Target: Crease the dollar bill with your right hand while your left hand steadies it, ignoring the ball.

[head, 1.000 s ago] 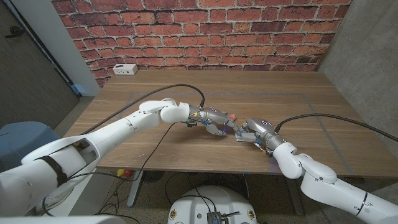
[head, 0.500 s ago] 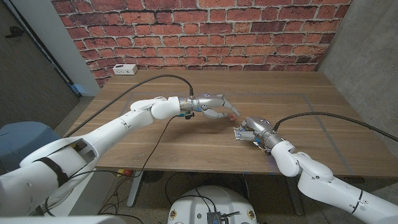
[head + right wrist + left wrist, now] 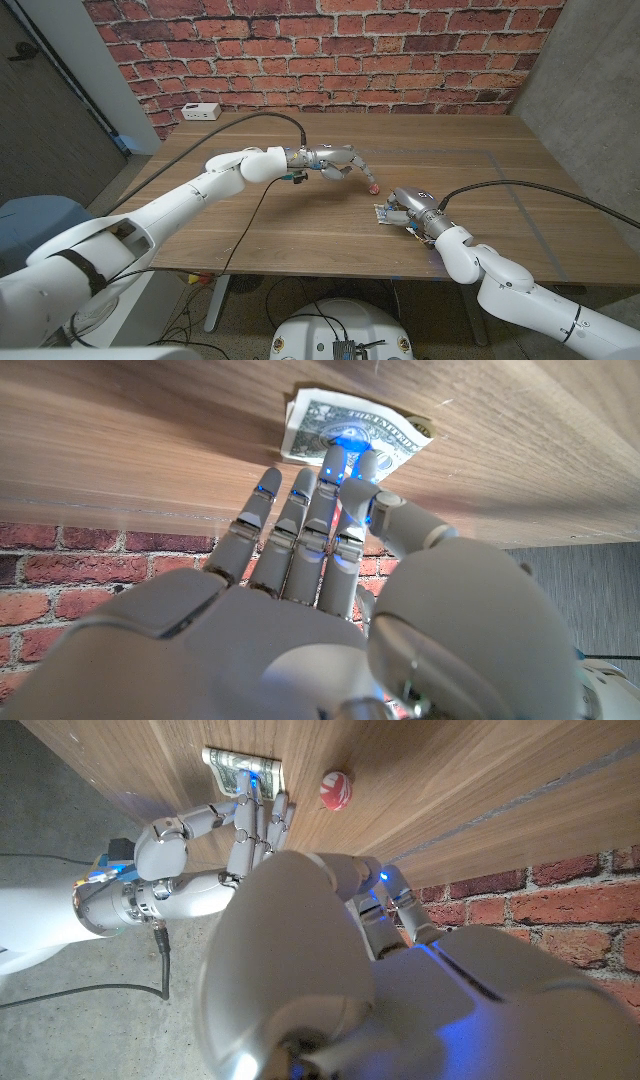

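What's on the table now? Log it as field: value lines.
bill: dollar bill folded, on the table near its middle
right hand: right hand with fingertips pressing on the bill
left hand: left hand held above the table, off the bill, holding nothing
ball: red ball on the table between the hands, touching neither
box: white box at the far left corner

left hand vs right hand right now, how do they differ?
The left hand is lifted off the wooden table, fingers extended, holding nothing; the right hand is low, fingers on the dollar bill. The left hand is away from the bill, with the red ball just past its fingertips; the right hand is at the bill's edge, beyond the ball. Both reach toward the table's middle, and neither touches the ball.
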`<state>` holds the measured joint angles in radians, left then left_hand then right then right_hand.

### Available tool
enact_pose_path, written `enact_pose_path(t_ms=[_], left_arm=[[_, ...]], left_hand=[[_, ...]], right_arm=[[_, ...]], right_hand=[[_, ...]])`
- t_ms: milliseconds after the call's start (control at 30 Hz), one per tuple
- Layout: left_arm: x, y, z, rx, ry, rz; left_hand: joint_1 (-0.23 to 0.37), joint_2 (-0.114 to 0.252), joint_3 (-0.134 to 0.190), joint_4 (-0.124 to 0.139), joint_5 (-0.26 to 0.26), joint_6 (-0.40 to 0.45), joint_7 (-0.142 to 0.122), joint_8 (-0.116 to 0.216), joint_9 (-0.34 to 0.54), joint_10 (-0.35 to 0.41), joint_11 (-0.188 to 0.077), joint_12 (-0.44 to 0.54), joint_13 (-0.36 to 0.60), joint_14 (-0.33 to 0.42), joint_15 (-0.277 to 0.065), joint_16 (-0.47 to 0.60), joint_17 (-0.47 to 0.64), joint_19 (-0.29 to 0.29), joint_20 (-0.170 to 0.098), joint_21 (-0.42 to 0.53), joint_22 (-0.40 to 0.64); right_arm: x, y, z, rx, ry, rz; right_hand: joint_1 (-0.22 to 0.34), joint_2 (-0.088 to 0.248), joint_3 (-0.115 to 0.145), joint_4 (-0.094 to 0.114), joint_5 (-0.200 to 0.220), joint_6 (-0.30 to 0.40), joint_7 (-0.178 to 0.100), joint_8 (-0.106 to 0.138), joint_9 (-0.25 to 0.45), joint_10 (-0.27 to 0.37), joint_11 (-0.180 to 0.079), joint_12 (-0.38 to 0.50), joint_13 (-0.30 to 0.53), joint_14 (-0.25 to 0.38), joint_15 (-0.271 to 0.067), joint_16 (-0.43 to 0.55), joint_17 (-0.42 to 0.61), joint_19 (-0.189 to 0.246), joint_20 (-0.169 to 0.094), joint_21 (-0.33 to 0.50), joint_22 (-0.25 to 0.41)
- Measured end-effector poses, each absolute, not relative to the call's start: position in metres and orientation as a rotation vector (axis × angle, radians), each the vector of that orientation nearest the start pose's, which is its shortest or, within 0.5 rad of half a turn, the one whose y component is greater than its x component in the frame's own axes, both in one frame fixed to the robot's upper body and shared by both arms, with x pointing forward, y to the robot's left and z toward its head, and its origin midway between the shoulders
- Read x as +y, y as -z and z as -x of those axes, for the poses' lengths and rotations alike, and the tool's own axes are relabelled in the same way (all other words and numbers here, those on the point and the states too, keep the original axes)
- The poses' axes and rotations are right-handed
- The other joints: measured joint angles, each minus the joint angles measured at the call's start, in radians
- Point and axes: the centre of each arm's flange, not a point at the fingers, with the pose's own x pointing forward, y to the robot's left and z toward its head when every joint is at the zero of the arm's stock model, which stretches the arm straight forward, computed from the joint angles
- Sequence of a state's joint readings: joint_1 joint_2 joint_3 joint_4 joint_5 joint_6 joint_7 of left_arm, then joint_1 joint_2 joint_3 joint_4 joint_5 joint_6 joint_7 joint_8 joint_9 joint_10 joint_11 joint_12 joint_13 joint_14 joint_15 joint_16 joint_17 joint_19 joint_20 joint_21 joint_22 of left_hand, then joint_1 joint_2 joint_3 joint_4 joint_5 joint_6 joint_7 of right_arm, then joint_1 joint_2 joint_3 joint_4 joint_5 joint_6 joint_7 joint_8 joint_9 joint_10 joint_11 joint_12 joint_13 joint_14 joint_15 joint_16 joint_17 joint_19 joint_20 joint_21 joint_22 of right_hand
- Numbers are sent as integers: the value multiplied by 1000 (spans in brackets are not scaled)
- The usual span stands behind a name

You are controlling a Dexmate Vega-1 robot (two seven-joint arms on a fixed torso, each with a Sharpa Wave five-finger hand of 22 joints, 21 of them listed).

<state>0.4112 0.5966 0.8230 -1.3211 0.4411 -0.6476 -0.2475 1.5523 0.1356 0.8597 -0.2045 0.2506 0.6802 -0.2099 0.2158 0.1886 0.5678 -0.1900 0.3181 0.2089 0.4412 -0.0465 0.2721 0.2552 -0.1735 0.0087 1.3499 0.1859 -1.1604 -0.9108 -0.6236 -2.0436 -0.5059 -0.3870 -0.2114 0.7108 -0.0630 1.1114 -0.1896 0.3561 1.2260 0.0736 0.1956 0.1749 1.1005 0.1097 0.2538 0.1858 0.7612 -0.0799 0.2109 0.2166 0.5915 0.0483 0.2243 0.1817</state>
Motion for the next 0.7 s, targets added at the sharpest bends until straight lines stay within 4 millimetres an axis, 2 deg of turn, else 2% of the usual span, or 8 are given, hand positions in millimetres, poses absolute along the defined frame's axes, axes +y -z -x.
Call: enact_pose_path(t_ms=[67,167,267,433,667,700], left_arm=[[90,-31,-600,-1036,764,-1505],[86,-25,-601,-1025,779,-1553],[81,-20,-600,-1022,790,-1594],[75,-9,-600,-1019,800,-1672],[65,1,-594,-1044,811,-1736],[65,5,-596,-1054,790,-1789]], left_hand=[[34,0,-25,5,-11,8,-7,-1,-2,4,-11,-6,-4,-19,0,-16,0,1,3,14,0],[66,7,-77,15,-19,15,-8,-20,-3,0,-15,-30,-9,-83,3,-39,7,2,64,44,-2],[76,16,-114,20,-26,14,-8,-27,-3,-9,-24,-53,-9,-127,4,-40,29,2,97,63,-7],[80,20,-135,26,-26,-4,-8,-27,-3,-34,-27,-78,-9,-183,7,-50,53,4,115,71,-9],[79,20,-147,29,-26,-18,-8,-31,-3,-49,-26,-85,-9,-202,5,-50,64,4,115,77,-9],[79,20,-147,29,-26,-27,-10,-32,-3,-55,-28,-91,-9,-203,6,-50,66,4,115,79,-9]], right_arm=[[-206,128,-524,-512,-40,1338],[-206,129,-524,-511,-40,1337],[-207,130,-524,-511,-41,1334],[-208,131,-525,-511,-42,1333],[-209,131,-526,-517,-45,1330],[-209,132,-527,-516,-45,1331]], right_hand=[[0,0,0,0,0,0,0,0,0,1,-1,0,0,0,0,0,4,0,0,0,0],[0,0,0,0,0,0,0,0,0,1,-1,-6,0,0,0,0,5,0,0,0,0],[0,0,0,0,1,3,3,-3,0,1,-1,-7,0,0,0,4,5,0,0,0,0],[0,0,0,0,1,3,3,-4,0,1,-1,-7,0,0,0,4,9,0,0,0,0],[4,-4,0,0,1,3,4,-4,0,1,-1,-7,0,1,2,4,8,0,0,0,0],[6,-6,0,0,1,3,4,-4,0,2,-2,-7,0,1,2,4,9,0,0,0,0]])
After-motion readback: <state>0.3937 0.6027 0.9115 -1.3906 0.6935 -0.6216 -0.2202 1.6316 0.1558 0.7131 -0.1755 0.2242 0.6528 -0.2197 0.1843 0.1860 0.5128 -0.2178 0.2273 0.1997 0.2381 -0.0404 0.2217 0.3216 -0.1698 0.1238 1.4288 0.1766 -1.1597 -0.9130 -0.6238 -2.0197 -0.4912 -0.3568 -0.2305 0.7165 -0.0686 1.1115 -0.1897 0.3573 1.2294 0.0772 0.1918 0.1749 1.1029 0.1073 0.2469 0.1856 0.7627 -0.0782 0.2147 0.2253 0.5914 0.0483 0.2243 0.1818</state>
